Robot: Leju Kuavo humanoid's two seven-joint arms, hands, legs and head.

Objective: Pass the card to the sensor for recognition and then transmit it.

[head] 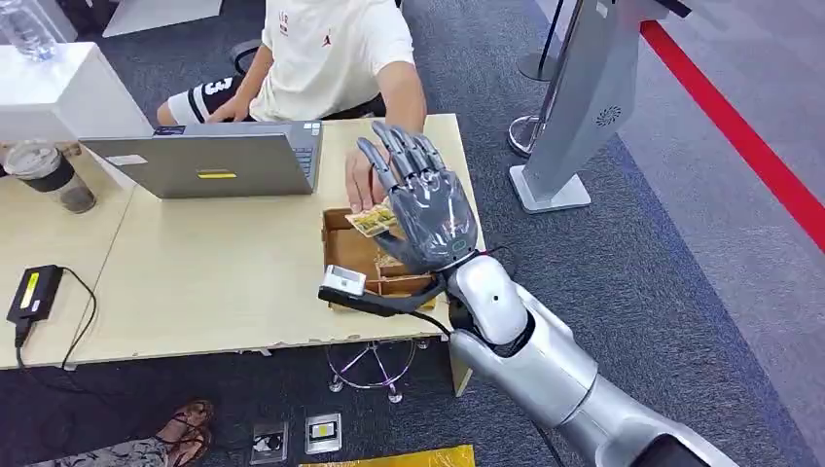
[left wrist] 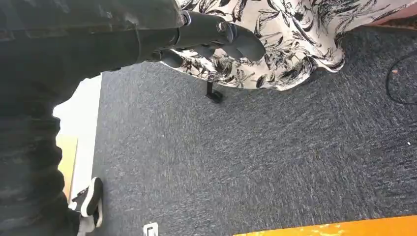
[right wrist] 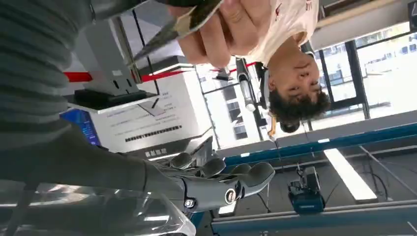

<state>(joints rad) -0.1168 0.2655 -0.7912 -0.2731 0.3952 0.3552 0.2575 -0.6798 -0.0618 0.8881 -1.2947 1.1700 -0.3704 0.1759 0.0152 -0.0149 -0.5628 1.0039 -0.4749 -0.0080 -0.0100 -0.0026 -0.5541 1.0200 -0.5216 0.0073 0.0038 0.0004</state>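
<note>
My right hand [head: 423, 209] is raised above the table's right end, its fingers spread upward. A small yellow card [head: 373, 221] sits at its thumb side, held by a person's fingers. A person's hand [head: 362, 185] reaches from behind the laptop and touches the card. In the right wrist view the person's fingers [right wrist: 221, 27] grip the card [right wrist: 179, 27], with my right hand's fingers [right wrist: 221, 182] spread apart from it. My right wrist camera, a small white device on a black arm, sits just below the card. My left hand [left wrist: 211, 32] hangs over the carpet, holding nothing.
An open cardboard box [head: 342, 248] lies under the raised hand. A grey laptop [head: 209, 161], a drink cup [head: 47, 175] and a black adapter [head: 34, 292] stand on the beige table [head: 214, 282]. The seated person [head: 326, 53] is across it. A grey kiosk [head: 574, 107] stands to the right.
</note>
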